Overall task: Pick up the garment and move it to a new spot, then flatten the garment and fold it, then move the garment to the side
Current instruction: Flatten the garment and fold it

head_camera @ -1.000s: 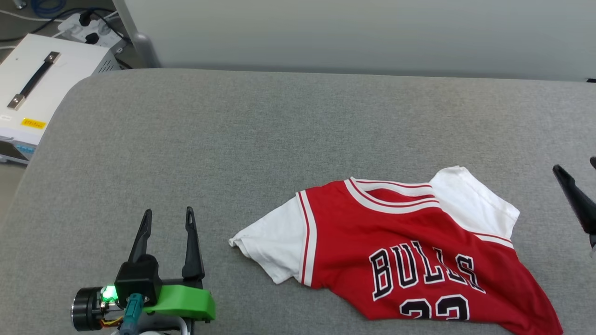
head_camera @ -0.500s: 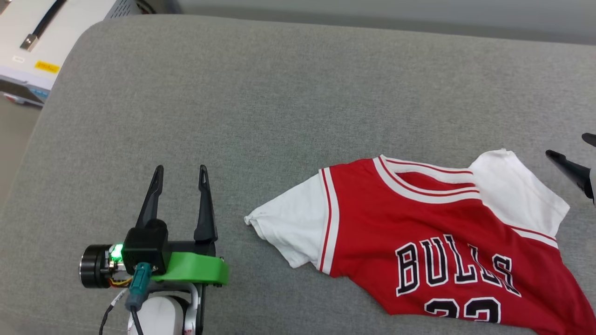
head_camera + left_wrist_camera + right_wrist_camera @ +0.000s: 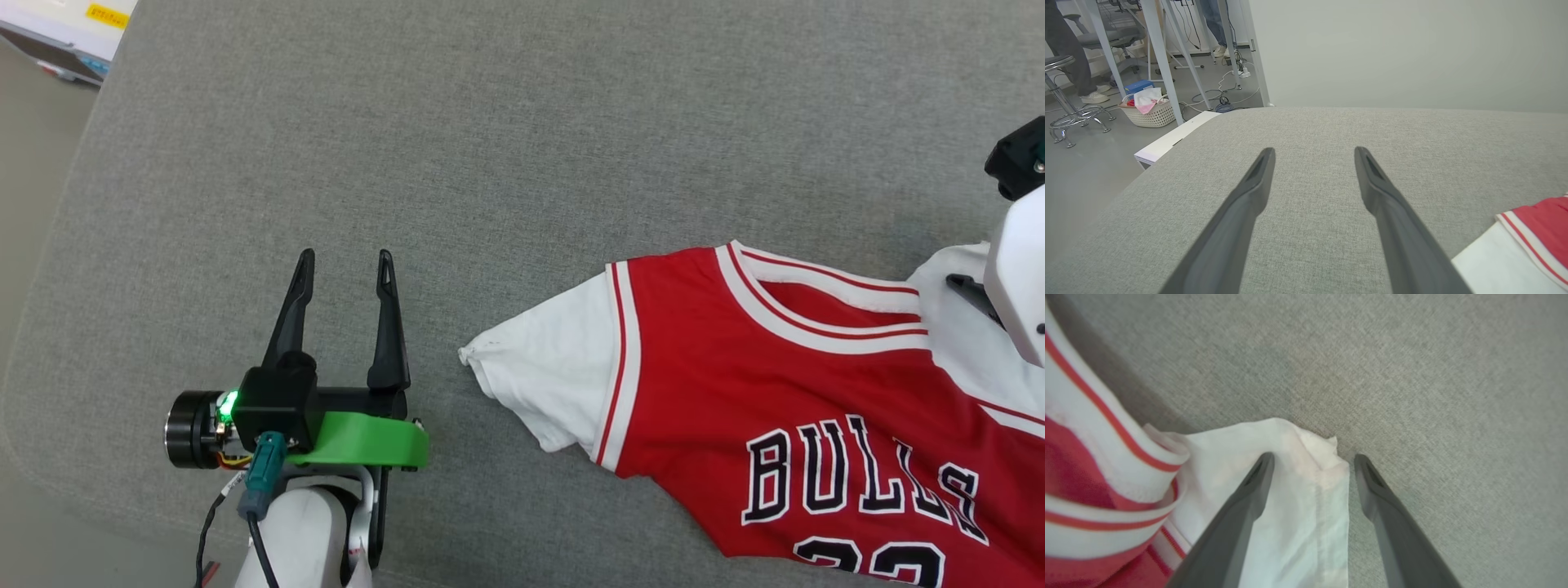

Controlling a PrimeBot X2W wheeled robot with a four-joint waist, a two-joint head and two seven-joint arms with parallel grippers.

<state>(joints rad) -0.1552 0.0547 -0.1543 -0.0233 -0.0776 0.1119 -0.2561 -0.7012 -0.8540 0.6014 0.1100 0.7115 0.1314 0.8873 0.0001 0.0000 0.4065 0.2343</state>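
Note:
The garment (image 3: 735, 359), a red jersey with black "BULLS" lettering face up and white sleeves, lies on the grey cushioned surface (image 3: 490, 147) at the right of the head view. My left gripper (image 3: 344, 260) hovers open and empty to the left of the near white sleeve (image 3: 547, 384). In the left wrist view that gripper (image 3: 1314, 150) points across bare fabric, with the garment (image 3: 1531, 232) at the lower right. My right gripper (image 3: 1313, 456) is open, its fingers straddling the corner of the other white sleeve (image 3: 1290, 522). One of its dark fingers (image 3: 970, 291) shows under the pale forearm.
The cushion's rounded left edge (image 3: 49, 269) drops to the floor, with a white box (image 3: 73, 24) beyond it. Off that edge stand a wicker basket (image 3: 1147, 110), a stool (image 3: 1065, 102), metal frame legs and floor cables. A pale wall (image 3: 1412, 49) backs the surface.
The head camera has tilted down and closer. My right gripper has come in from the right edge, over the far white sleeve. The left gripper has hardly moved.

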